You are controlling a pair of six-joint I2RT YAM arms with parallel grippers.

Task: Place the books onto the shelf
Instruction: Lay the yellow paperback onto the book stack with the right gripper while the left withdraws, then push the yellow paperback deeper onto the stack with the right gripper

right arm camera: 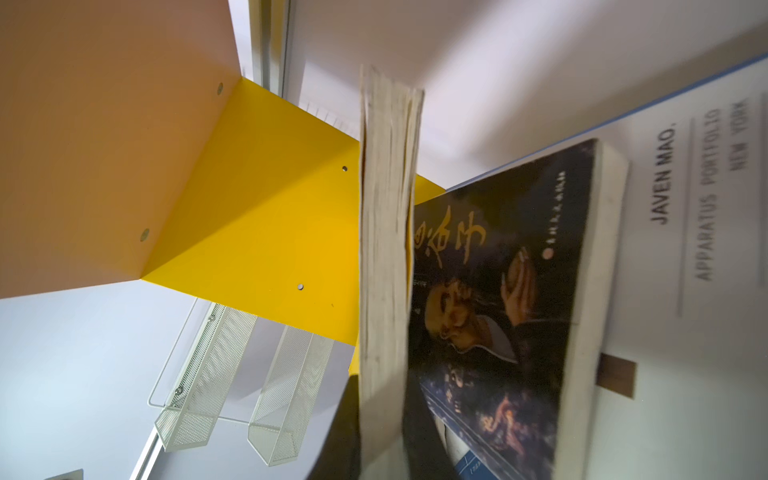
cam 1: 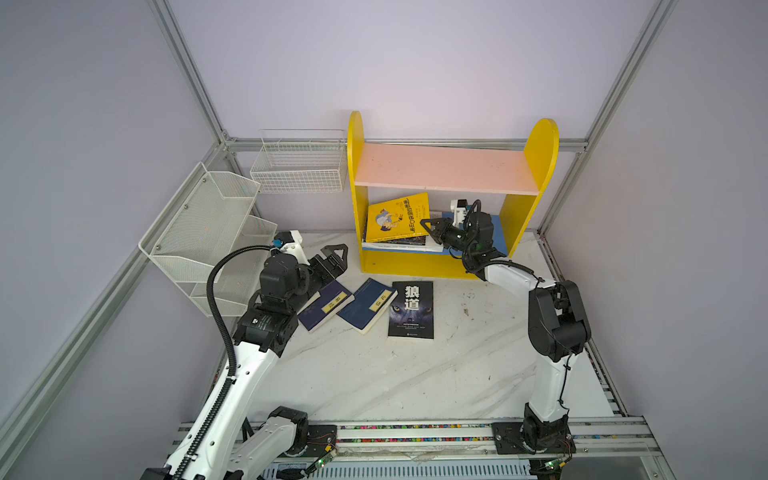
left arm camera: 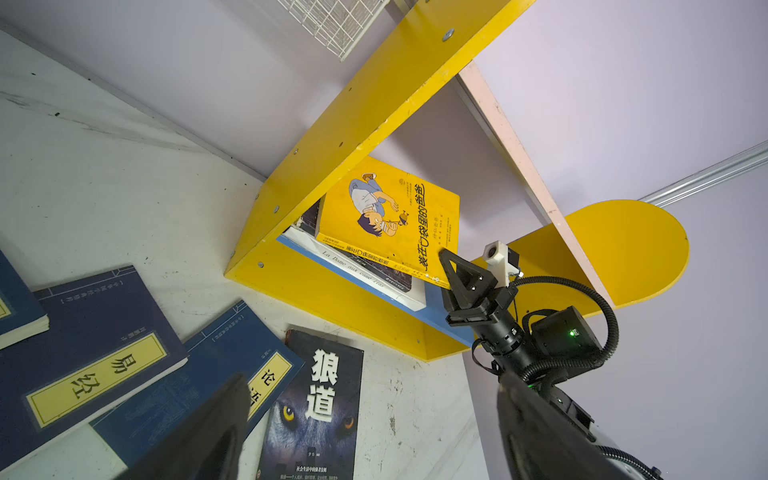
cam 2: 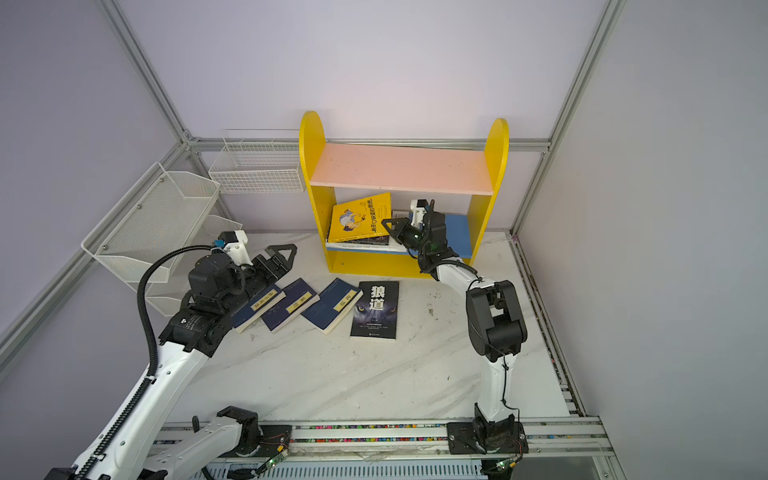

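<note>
Marble tabletop (cam 1: 374, 374): left jaws spread, right jaws tight on yellow book (cam 1: 397, 218) in shelf (cam 1: 540, 158).

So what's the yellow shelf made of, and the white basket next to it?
The shelf looks like painted wood or wood board: thick flat panels, a smooth yellow coat, and screw heads showing in the left wrist view. The basket looks like thin metal wire with a white coating; you can see the wall through its grid.

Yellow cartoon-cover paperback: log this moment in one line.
right gripper: shut on yellow cartoon-cover paperback, tilted on stack in yellow wooden shelf | left gripper: open, empty | marble-look table: three navy yellow-labelled paperbacks, black wolf-eyes paperback
</note>
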